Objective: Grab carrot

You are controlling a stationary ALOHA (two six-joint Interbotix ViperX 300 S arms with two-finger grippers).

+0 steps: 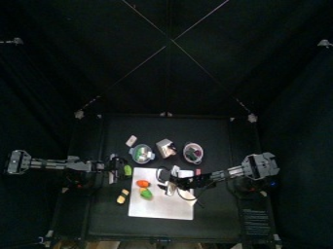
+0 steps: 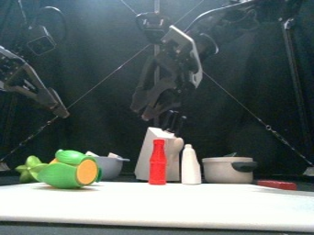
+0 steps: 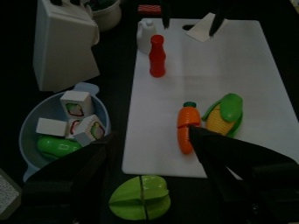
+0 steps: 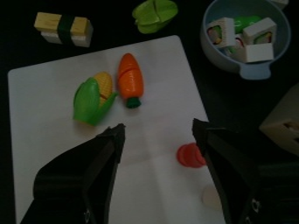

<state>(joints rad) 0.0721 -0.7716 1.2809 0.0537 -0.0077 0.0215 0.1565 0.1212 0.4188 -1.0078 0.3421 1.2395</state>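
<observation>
While hovering released above the white board [image 4: 70,131], right end effector [image 4: 158,144] nearer: carrot [image 4: 129,76] lying just ahead beside the corn [image 4: 91,98], long axis running roughly along the approach.

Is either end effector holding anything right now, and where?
Nothing is held. The right end effector is open above the white board; the small orange carrot lies untouched.

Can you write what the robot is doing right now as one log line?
step: reaching | right gripper: open above white board | carrot: on board beside corn, not held | left gripper: open
</observation>
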